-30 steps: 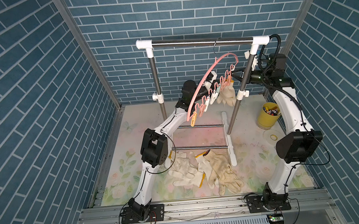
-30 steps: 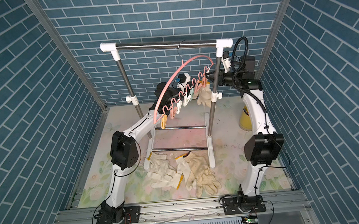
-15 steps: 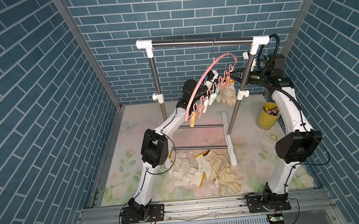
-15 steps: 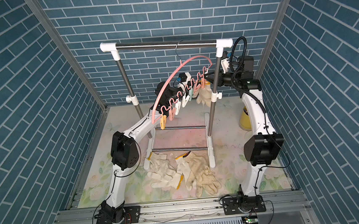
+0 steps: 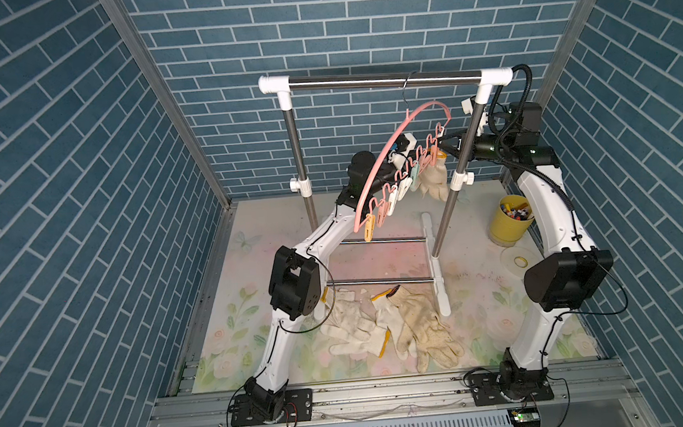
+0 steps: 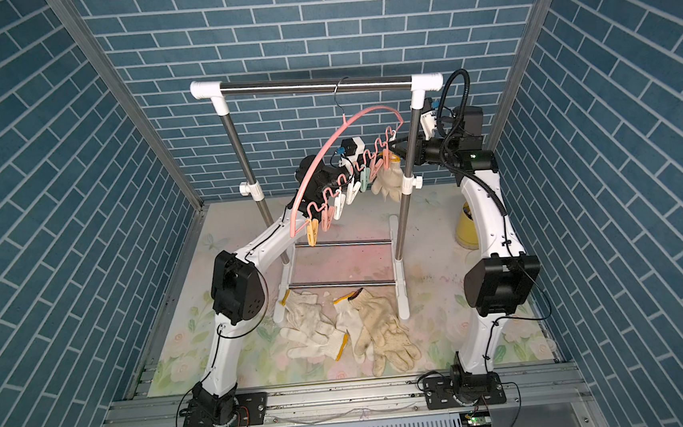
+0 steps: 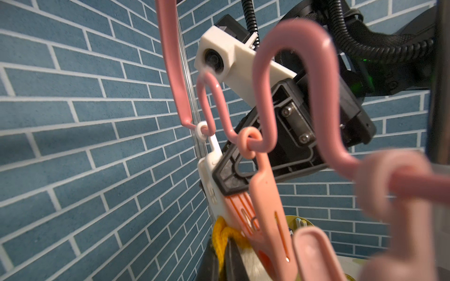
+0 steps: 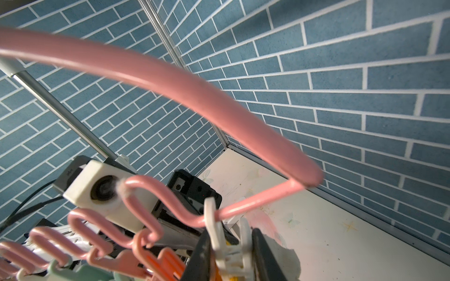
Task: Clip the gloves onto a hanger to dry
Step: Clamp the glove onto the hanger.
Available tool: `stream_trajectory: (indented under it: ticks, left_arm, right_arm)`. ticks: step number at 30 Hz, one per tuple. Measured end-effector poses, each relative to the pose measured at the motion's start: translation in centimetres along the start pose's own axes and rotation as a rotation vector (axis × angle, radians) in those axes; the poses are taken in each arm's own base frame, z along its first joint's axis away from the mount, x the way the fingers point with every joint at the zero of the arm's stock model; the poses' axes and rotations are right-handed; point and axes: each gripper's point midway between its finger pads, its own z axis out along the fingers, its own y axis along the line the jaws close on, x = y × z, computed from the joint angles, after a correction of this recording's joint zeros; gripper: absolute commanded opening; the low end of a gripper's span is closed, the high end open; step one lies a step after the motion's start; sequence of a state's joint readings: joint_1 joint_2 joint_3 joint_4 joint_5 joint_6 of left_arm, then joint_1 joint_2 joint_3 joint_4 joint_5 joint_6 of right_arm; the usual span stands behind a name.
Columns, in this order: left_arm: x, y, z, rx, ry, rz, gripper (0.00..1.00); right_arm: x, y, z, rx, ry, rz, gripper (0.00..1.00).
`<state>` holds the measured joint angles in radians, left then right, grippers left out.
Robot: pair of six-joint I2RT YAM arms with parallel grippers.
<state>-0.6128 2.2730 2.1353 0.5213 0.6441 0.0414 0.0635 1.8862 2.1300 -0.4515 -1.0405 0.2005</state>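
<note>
Top views both showed blue brick-pattern walls (image 5: 80,201) closing three sides of the floral mat (image 5: 483,295). The steel-tube rack (image 5: 383,81) stood at mid-mat. Open mat lay between its left post and the left wall, while its right post stood close to the right arm (image 5: 547,206), which ran near the right wall.

The hanger (image 8: 194,93), a smooth, glossy pink arc, hung tilted from the rack's top bar by a thin dark hook. One knitted cream glove (image 5: 432,176) dangled at its higher end, beside the right post. The loose gloves (image 5: 382,328), stained brownish, lay heaped on the mat by the rack's front foot, between the two arm bases.

In both top views, clips hid the left claws; only the wrist views showed them. In the left wrist view the left gripper (image 7: 221,262) was closed on the glove's yellow cuff. In the right wrist view the right gripper (image 8: 231,258) was clamped around the white clip (image 8: 219,233), one finger on each side. A ribbed peach clip (image 7: 265,202) hung just beside it.
</note>
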Motion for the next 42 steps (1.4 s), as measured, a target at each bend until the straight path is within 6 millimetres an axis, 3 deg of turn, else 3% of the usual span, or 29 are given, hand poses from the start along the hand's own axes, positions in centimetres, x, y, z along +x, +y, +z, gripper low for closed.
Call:
stream_trajectory:
  ticks: [3, 8, 11, 19, 27, 31, 34, 37, 42]
  left_arm:
    - [0.0, 0.0, 0.0, -0.003, 0.0, 0.0, 0.0]
    - [0.0, 0.0, 0.0, -0.006, 0.0, -0.001, 0.0]
    - [0.0, -0.1, 0.1, -0.004, 0.0, -0.001, 0.0]
    - [0.0, -0.4, 0.3, -0.004, -0.001, -0.002, 0.01]
    - [0.1, 0.4, 0.2, -0.051, -0.002, -0.011, 0.32]
    - [1.2, 1.7, -0.4, -0.129, 0.01, -0.045, 0.43]
    - [2.7, 3.0, -1.4, -0.208, 0.039, -0.075, 0.54]
    - [3.6, 3.8, -2.6, -0.272, 0.068, -0.078, 0.55]
    - [2.1, 4.3, -4.7, -0.348, 0.09, -0.03, 0.56]
  right_arm:
    - [0.0, 0.0, 0.0, 0.004, 0.002, 0.003, 0.14]
    - [0.1, -0.1, 0.0, 0.01, 0.004, -0.004, 0.43]
    - [0.2, -0.1, 0.0, 0.012, 0.01, -0.011, 0.49]
    - [0.4, -0.4, 0.0, 0.04, 0.016, -0.013, 0.56]
    - [0.0, -1.2, -0.2, 0.094, 0.005, -0.021, 0.62]
    - [-0.5, -2.0, -0.9, 0.153, -0.01, -0.026, 0.65]
    - [-1.1, -2.1, -2.2, 0.215, -0.031, -0.033, 0.65]
    - [-1.8, -2.2, -3.9, 0.284, -0.058, -0.036, 0.65]
    - [-2.4, -2.2, -6.8, 0.398, -0.11, -0.021, 0.66]
